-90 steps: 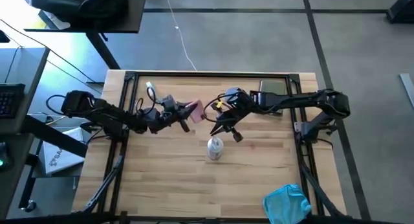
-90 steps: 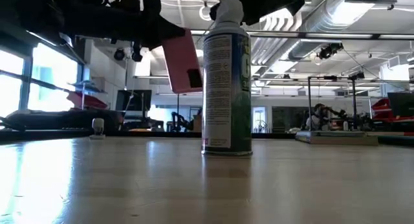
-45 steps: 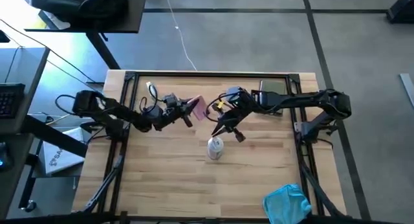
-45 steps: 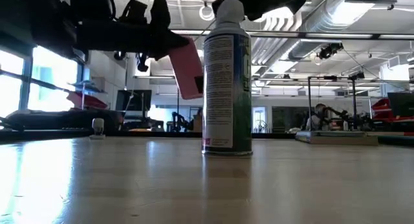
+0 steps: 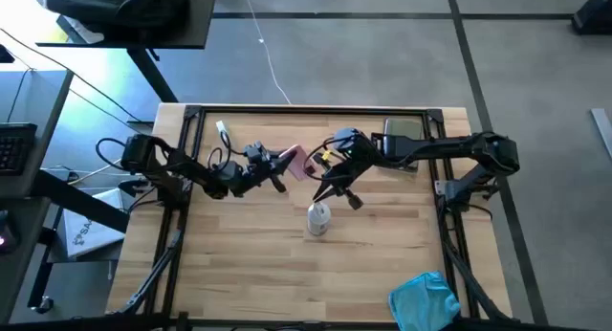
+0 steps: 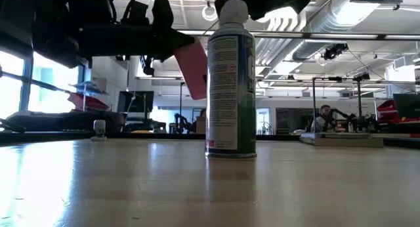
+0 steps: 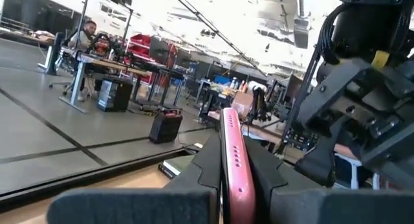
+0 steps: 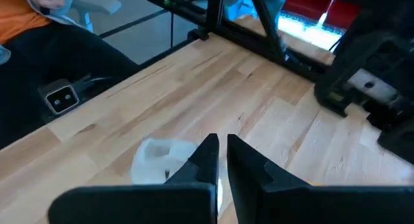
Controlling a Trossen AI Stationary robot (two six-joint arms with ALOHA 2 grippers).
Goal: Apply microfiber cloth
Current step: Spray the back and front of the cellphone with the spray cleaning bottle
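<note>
High view: the left gripper (image 5: 283,165) hangs over the back middle of the light wooden slatted table (image 5: 239,254), fingers clamped on a flat pink phone-shaped slab (image 5: 297,160). The right gripper (image 5: 340,191) hangs just behind a white-capped spray can (image 5: 317,219) standing upright mid-table. The rumpled turquoise-blue microfiber cloth (image 5: 425,300) lies at the table's front right corner, well apart from both grippers.

Low view: the can (image 6: 230,82), green-and-white labelled, stands upright; the pink slab (image 6: 191,67) is held tilted in the air beside it.

Left wrist view: both dark fingers (image 7: 208,162) press the pink slab's (image 7: 234,162) flat faces.

Right wrist view: the fingertips (image 8: 210,153) stand narrowly apart, holding nothing, above the can's white cap (image 8: 162,160).
</note>
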